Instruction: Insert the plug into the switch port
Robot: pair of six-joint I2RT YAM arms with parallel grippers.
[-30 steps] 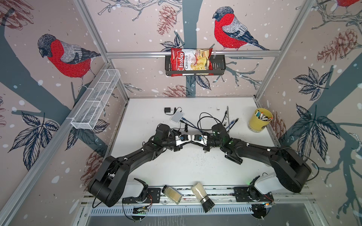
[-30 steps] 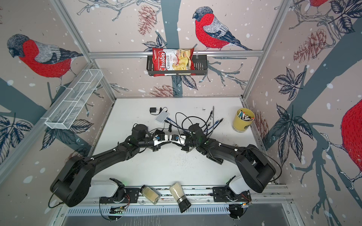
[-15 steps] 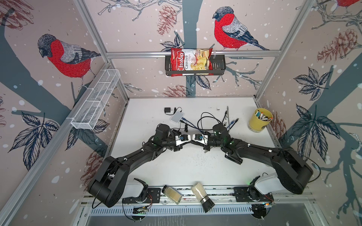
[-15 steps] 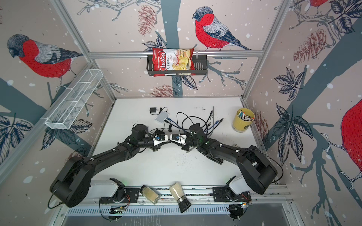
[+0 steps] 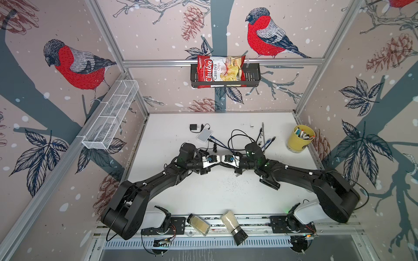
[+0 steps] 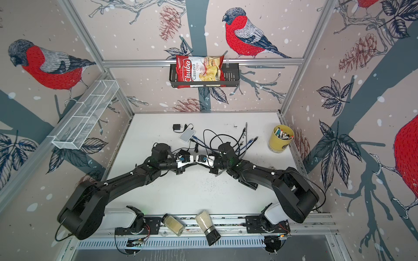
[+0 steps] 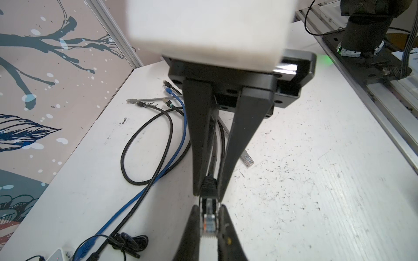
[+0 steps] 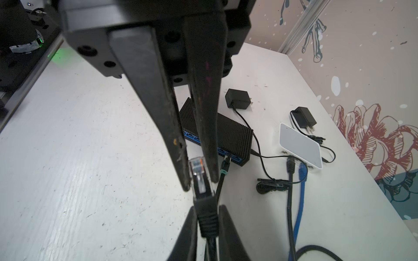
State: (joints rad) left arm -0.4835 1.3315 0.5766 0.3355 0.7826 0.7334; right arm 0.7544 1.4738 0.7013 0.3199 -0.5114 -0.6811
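Plug (image 7: pixel 209 220) | centre of both top views, between the arms | left gripper (image 7: pixel 209 208) pinches its clear head | right gripper (image 8: pixel 207 209) clamps its black boot | step: handover, seemingly | next: one grip lets go, head squared to switch (image 8: pixel 235 135) port.

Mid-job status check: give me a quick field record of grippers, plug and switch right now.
left gripper: shut on Ethernet plug, clear end
right gripper: shut on black boot of same plug
insertion: not done, plug outside every port
black switch: on table beyond plug, one cable already in a blue port
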